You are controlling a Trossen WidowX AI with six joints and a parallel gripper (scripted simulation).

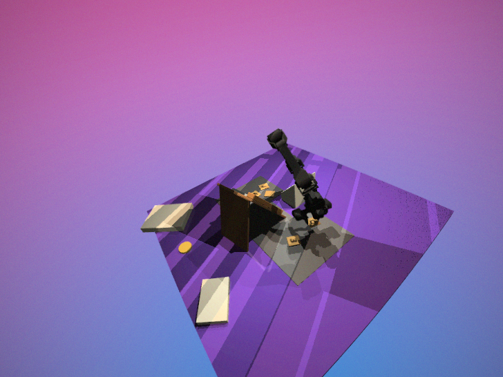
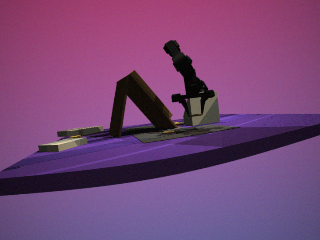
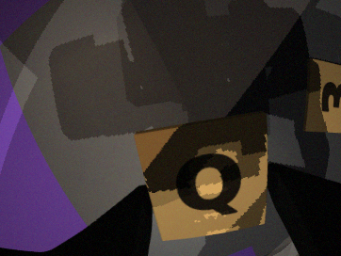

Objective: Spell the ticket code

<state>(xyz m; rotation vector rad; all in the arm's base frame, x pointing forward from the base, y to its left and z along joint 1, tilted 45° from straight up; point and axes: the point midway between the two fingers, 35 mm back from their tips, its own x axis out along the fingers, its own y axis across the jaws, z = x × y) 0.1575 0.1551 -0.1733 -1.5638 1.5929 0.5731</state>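
My gripper point(image 1: 311, 221) point(image 2: 195, 114) point(image 3: 208, 184) is shut on the tile marked Q point(image 1: 313, 222) point(image 2: 195, 114) point(image 3: 221, 217), which it holds level a little above the grey mat point(image 1: 298, 275) point(image 2: 144, 140). A tile marked 3 point(image 1: 292, 241) point(image 2: 169, 131) point(image 3: 331, 96) lies on the mat beside it. Several more tiles lie behind the board, among them one tile point(image 1: 264, 186) at the back and another point(image 1: 269, 193) nearer. The tilted brown board point(image 1: 234, 219) point(image 2: 147, 103) stands left of the gripper. Its rail face is mostly hidden; the letters on it and the ticket's print cannot be read.
A pale wedge-shaped block point(image 1: 293, 196) point(image 2: 210, 110) stands behind the gripper. Two pale slabs, one at the far left point(image 1: 167, 217) point(image 2: 80, 130) and one nearer point(image 1: 213, 300) point(image 2: 62, 144), lie beyond the board, with a yellow disc point(image 1: 185, 246) point(image 2: 75, 136) between them. The counter edge point(image 2: 129, 168) runs along the front.
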